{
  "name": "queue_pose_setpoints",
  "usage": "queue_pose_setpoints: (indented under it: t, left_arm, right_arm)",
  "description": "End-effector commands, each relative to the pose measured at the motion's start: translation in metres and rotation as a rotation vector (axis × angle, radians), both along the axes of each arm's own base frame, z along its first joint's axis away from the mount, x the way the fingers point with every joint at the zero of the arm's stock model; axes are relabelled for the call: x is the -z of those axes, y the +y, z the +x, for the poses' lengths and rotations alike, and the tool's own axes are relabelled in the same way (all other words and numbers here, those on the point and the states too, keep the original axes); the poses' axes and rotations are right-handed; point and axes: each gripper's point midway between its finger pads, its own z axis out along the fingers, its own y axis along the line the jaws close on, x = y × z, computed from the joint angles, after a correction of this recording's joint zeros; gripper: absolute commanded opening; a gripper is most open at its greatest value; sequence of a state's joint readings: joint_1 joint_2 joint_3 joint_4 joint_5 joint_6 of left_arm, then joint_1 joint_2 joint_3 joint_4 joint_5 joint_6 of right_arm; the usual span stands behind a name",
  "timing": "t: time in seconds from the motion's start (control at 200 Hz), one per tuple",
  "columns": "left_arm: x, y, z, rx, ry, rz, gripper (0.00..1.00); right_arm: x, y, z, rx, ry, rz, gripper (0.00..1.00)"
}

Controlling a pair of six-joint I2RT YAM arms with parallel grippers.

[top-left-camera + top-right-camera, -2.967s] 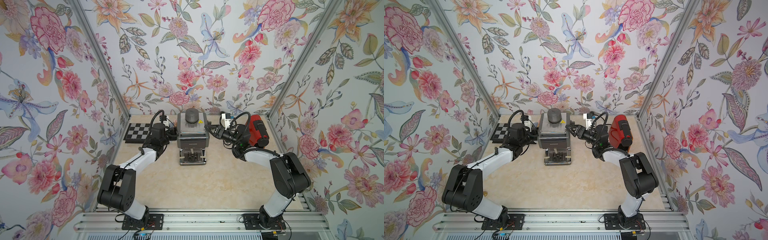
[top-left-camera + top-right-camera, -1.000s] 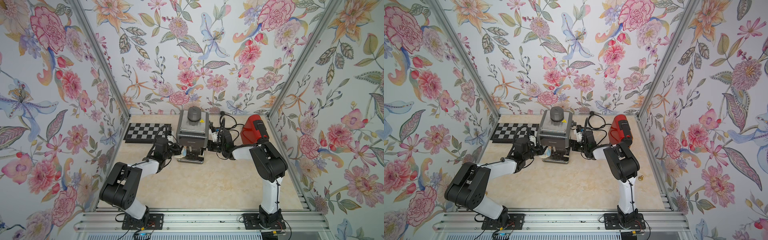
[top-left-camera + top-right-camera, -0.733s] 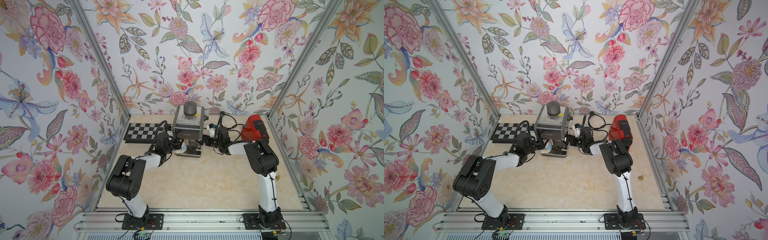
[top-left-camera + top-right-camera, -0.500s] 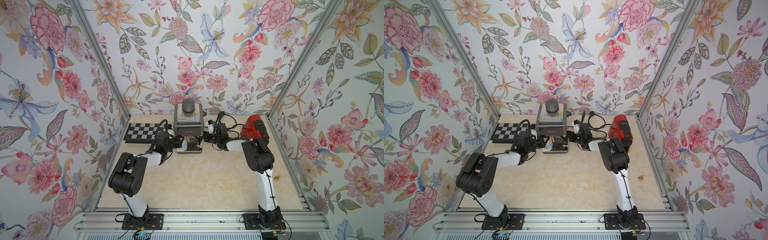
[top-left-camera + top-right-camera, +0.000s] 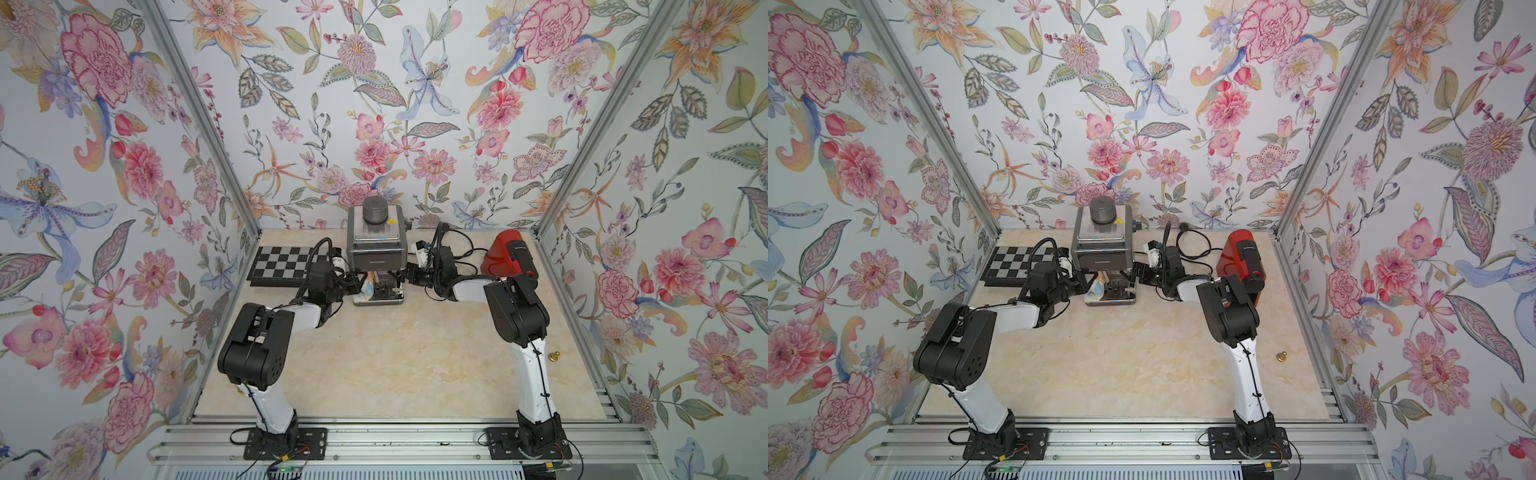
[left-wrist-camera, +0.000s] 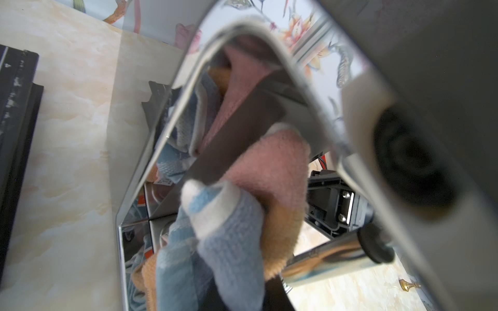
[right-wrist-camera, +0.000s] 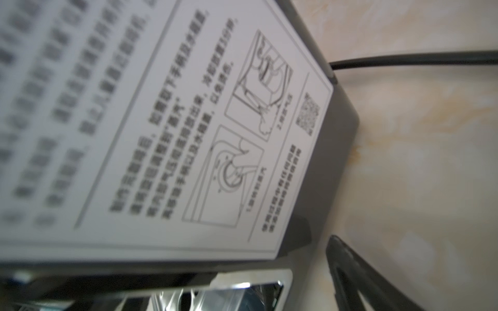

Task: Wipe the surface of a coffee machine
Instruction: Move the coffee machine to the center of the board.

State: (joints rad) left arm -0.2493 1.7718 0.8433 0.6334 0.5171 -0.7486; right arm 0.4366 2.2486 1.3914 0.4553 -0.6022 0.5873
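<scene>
The table [image 5: 395, 365] carries the machine [image 5: 376, 253] at the back, between a chessboard [image 5: 282, 270] and a red appliance [image 5: 509, 259]. The left gripper [image 5: 358, 286] pinches a cloth [image 5: 368, 289] against the machine's chrome lower left front. The right gripper [image 5: 409, 277] — jaws spread wide — sits at its right side. A brass piece [image 5: 553, 355] lies near the table's right edge.

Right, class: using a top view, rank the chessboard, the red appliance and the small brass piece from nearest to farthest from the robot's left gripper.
From the left gripper, shut on the cloth at the coffee machine:
1. Chessboard: closest, on its left, at the back.
2. Red appliance: beyond the machine, back right.
3. Brass piece: farthest, front right near the wall.
</scene>
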Motion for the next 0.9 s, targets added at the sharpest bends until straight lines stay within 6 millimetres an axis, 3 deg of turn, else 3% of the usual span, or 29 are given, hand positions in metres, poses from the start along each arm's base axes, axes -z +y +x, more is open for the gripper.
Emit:
queue_pose_setpoints:
  t: [0.0, 0.13, 0.23, 0.31, 0.325, 0.415, 0.57, 0.705, 0.821, 0.896]
  left_arm:
    - [-0.022, 0.011, 0.011, -0.035, -0.069, -0.021, 0.0]
    - [-0.024, 0.013, 0.003, -0.037, -0.068, -0.025, 0.0]
    - [-0.022, 0.025, -0.012, -0.084, -0.063, -0.027, 0.0]
    - [-0.017, 0.047, -0.026, -0.173, -0.042, -0.009, 0.0]
    - [-0.028, 0.051, -0.03, -0.185, -0.066, -0.013, 0.0]
    - [-0.039, 0.071, -0.049, -0.265, -0.087, 0.034, 0.0]
    - [-0.073, 0.079, -0.079, -0.277, -0.152, 0.117, 0.0]
    - [-0.115, 0.048, -0.114, -0.201, -0.257, 0.159, 0.0]
    - [-0.145, 0.003, -0.149, -0.119, -0.337, 0.203, 0.0]
    - [-0.159, -0.029, -0.166, -0.033, -0.368, 0.198, 0.0]
  right_arm:
    - [-0.031, -0.019, -0.005, 0.026, -0.058, -0.026, 0.97]
    - [-0.04, -0.046, -0.014, 0.05, -0.05, -0.059, 0.97]
    - [-0.061, -0.061, -0.023, 0.049, -0.077, -0.092, 0.97]
    - [-0.086, -0.067, -0.035, 0.036, -0.116, -0.119, 0.97]
    - [-0.091, -0.069, -0.037, 0.035, -0.123, -0.123, 0.97]
    - [-0.128, -0.074, -0.052, 0.026, -0.183, -0.119, 0.98]
    - [-0.187, -0.093, -0.075, 0.059, -0.262, -0.092, 0.99]
    - [-0.232, -0.139, -0.08, 0.151, -0.303, -0.05, 0.99]
    - [-0.265, -0.186, -0.081, 0.244, -0.354, -0.031, 1.0]
    - [-0.275, -0.212, -0.079, 0.292, -0.353, -0.026, 1.0]
